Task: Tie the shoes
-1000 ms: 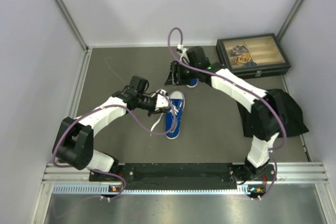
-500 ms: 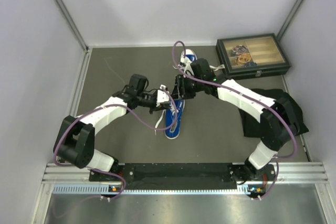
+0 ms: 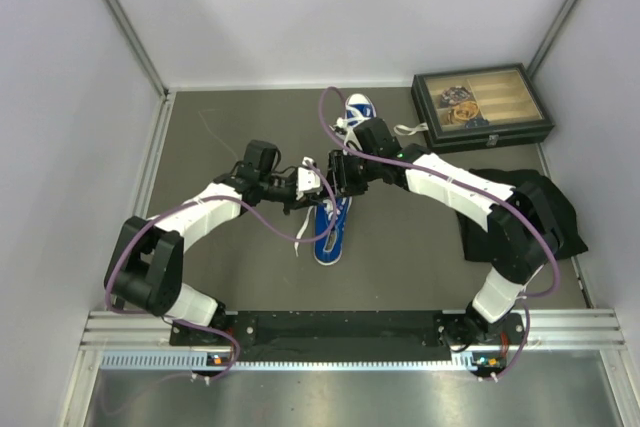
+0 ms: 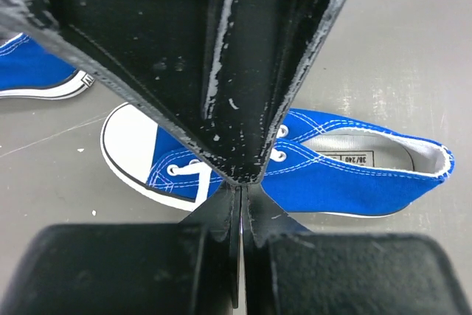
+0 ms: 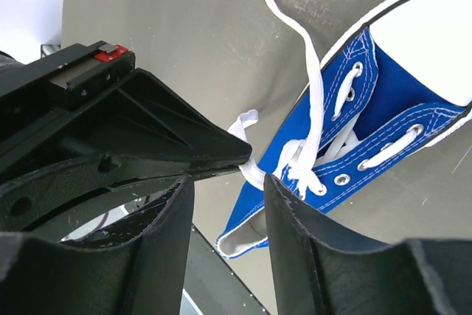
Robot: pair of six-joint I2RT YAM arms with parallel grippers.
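Two blue sneakers: near sneaker (image 3: pixel 328 237), far sneaker (image 3: pixel 358 107); one lidded box (image 3: pixel 480 105); one black cloth (image 3: pixel 545 209)

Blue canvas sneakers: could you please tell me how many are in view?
2. One blue canvas sneaker lies centrally between the two arms; the other sneaker sits farther back, near the dark glass-lidded box, partly hidden by the right arm.

1. The left arm (image 3: pixel 200 212) reaches from its base at 7 o'clock, forearm pointing toward 3 o'clock.
2. The left claw (image 3: pixel 312 179) is pinched tight on a white lace (image 5: pixel 253 172).
3. The right arm (image 3: pixel 450 182) bends at 4 o'clock, forearm pointing toward 9 o'clock.
4. The right claw (image 3: pixel 335 175) faces the left one, fingers (image 5: pixel 158 234) spread apart.
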